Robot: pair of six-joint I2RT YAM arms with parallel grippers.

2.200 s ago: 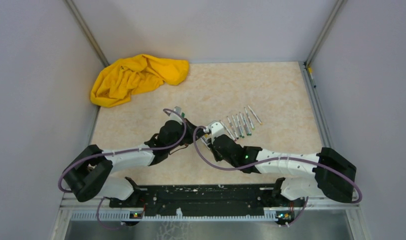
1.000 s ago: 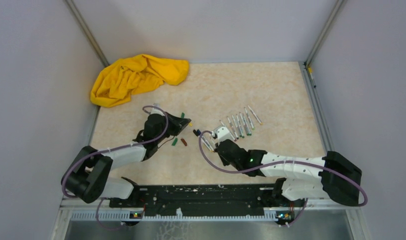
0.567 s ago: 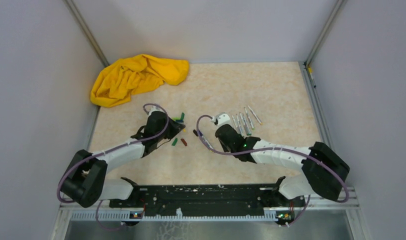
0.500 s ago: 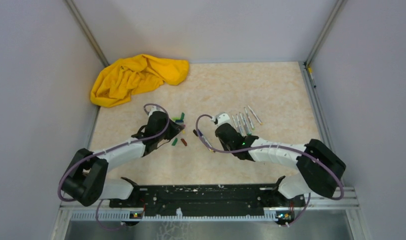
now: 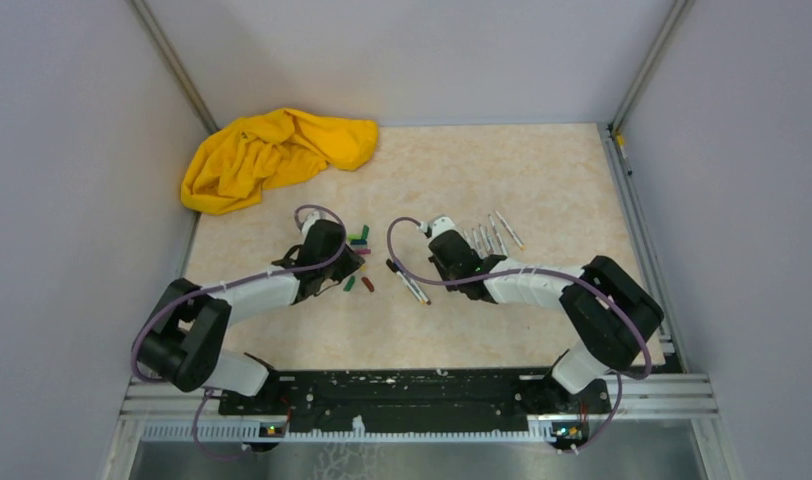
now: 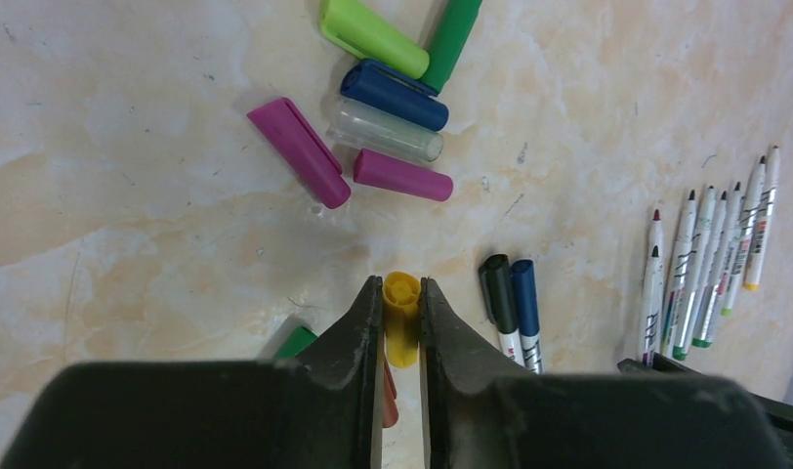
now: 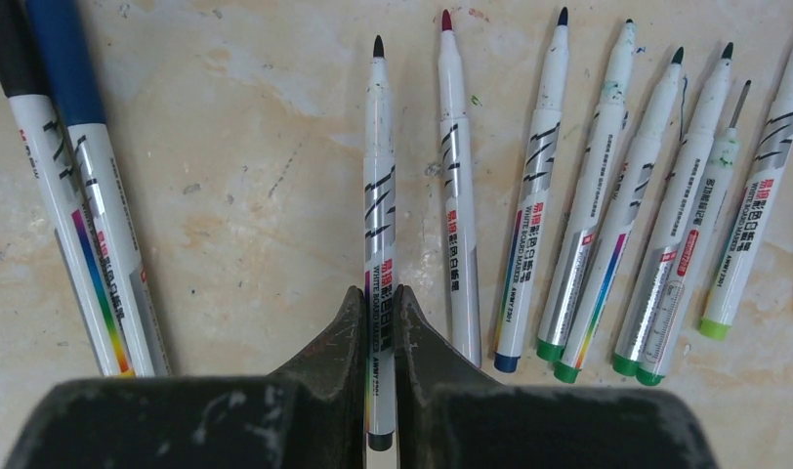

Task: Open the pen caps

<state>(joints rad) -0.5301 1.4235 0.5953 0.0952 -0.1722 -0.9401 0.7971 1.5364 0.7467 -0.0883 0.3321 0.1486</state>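
My left gripper [image 6: 400, 283] is shut on a yellow pen cap [image 6: 402, 308], held just above the table beside a pile of loose pen caps [image 6: 385, 132] in purple, pink, blue, green and clear. A green cap [image 6: 297, 342] and a red cap [image 6: 389, 403] lie under its fingers. My right gripper [image 7: 380, 290] is shut on the barrel of an uncapped black-tipped pen [image 7: 378, 186], lying at the left end of a row of several uncapped pens [image 7: 588, 195]. Two pens [image 7: 70, 176] with black and blue caps on lie to the left. From above, the left gripper [image 5: 352, 252] and right gripper [image 5: 450, 240] are apart.
A crumpled yellow cloth [image 5: 272, 150] lies at the back left of the beige table [image 5: 542, 170]. Grey walls close in the left, back and right sides. The two capped pens [image 5: 407, 280] lie between the grippers.
The grippers, close together earlier, have separated. The left moved back to the cap pile with the yellow cap. The right swung right and back to the pen row with the uncapped pen.
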